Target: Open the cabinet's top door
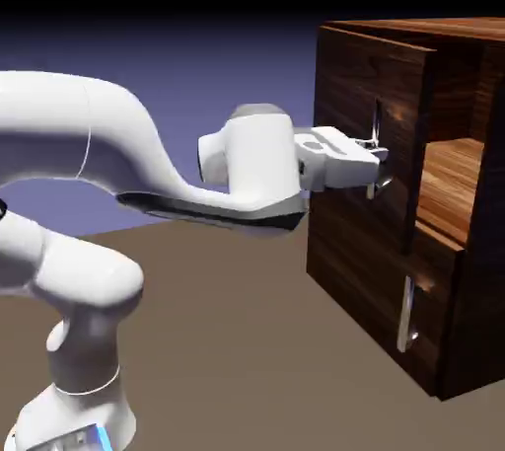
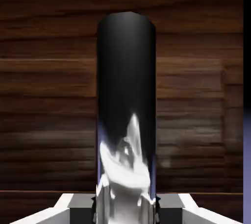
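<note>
A: The end effector (image 1: 375, 165) is clamping the long silver handle (image 1: 376, 129) of the top door (image 1: 370, 138), reaching level from the white arm (image 1: 118, 158).

B: And through the hand camera?

A: The handle (image 2: 126, 105) is filling the middle between the fingertips (image 2: 81, 214), dark wood behind it.

B: Where is the door sitting?

A: It is standing ajar on the cabinet (image 1: 464, 242) on the desk (image 1: 247, 360), showing a shelf inside, above the closed lower panel (image 1: 380, 301).

Plain brown table (image 1: 237, 340), matte and flat, running from lower left to the right. Directly on it, the dark walnut-grain cabinet (image 1: 355, 262) at right and the white arm's base (image 1: 84, 410) at lower left, well apart.
</note>
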Tool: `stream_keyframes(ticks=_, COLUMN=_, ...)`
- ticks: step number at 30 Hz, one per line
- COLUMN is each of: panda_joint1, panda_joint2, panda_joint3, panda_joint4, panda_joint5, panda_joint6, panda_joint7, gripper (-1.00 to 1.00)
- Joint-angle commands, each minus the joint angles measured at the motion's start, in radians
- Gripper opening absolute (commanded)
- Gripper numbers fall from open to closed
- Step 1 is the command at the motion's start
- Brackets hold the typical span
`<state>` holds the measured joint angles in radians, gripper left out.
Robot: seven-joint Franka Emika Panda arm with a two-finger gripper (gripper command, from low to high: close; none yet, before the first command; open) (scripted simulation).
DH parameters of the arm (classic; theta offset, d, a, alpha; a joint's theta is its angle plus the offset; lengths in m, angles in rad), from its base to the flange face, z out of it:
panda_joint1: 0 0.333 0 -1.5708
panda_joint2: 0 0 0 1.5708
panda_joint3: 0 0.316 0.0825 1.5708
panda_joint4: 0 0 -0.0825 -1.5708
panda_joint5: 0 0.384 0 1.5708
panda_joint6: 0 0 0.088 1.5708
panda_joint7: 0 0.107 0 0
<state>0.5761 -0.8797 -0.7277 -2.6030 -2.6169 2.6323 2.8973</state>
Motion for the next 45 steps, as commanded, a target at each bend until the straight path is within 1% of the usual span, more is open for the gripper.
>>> stream_keyframes(ticks=1, panda_joint1=-0.034, panda_joint2=-0.014, panda_joint3=0.036, panda_joint4=-0.028, panda_joint5=0.037, panda_joint6=-0.016, panda_joint7=-0.011, gripper=-1.00)
stream_keyframes(ticks=6, panda_joint1=-0.208, panda_joint2=-0.040, panda_joint3=0.217, panda_joint4=-0.113, panda_joint5=0.152, panda_joint6=-0.028, panda_joint7=0.002, gripper=-1.00)
stream_keyframes(ticks=13, panda_joint1=-0.426, panda_joint2=-0.126, panda_joint3=0.470, panda_joint4=-0.219, panda_joint5=0.365, panda_joint6=-0.023, panda_joint7=-0.022, gripper=-1.00)
stream_keyframes(ticks=19, panda_joint1=-0.490, panda_joint2=-0.261, panda_joint3=0.626, panda_joint4=-0.316, panda_joint5=0.626, panda_joint6=-0.076, panda_joint7=-0.156, gripper=-1.00)
stream_keyframes(ticks=26, panda_joint1=-0.481, panda_joint2=-0.402, panda_joint3=0.794, panda_joint4=-0.396, panda_joint5=0.930, panda_joint6=-0.182, panda_joint7=-0.310, gripper=-1.00)
stream_keyframes(ticks=33, panda_joint1=-0.395, panda_joint2=-0.494, panda_joint3=0.996, panda_joint4=-0.428, panda_joint5=1.235, panda_joint6=-0.368, panda_joint7=-0.424, gripper=-1.00)
stream_keyframes(ticks=39, panda_joint1=-0.318, panda_joint2=-0.494, panda_joint3=1.210, panda_joint4=-0.393, panda_joint5=1.484, panda_joint6=-0.576, panda_joint7=-0.464, gripper=-1.00)
stream_keyframes(ticks=45, panda_joint1=-0.309, panda_joint2=-0.421, panda_joint3=1.428, panda_joint4=-0.286, panda_joint5=1.697, panda_joint6=-0.788, panda_joint7=-0.464, gripper=-1.00)
